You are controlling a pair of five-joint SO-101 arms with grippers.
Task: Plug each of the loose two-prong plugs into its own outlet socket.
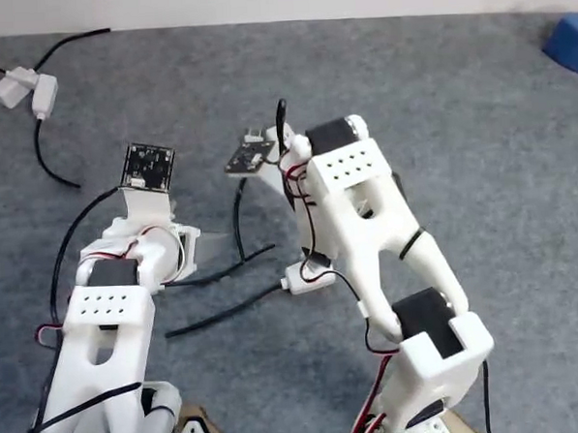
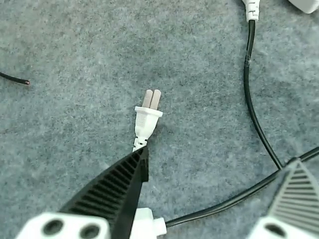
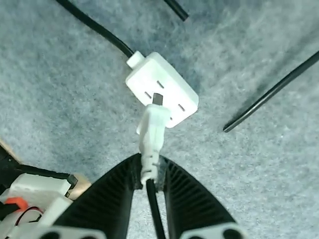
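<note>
My right gripper [image 3: 149,172] is shut on a white two-prong plug [image 3: 151,130]. Its prongs are held above a white outlet block [image 3: 162,89] lying on the grey carpet. In the high view that outlet block [image 1: 307,279] sits partly under the right arm [image 1: 367,222]. My left gripper [image 2: 219,157] is open, hovering low over the carpet. A loose white two-prong plug [image 2: 147,117] lies flat just past one black finger [image 2: 117,186], prongs pointing away. Nothing is between the left fingers except a black cord [image 2: 259,134] and a white connector.
Two more white cord ends [image 1: 20,87] with black cords lie at the far left of the carpet. Black cords [image 1: 222,317] run between the arms. A blue object [image 1: 571,42] sits at the far right edge. Another white connector [image 2: 147,226] lies under the left gripper.
</note>
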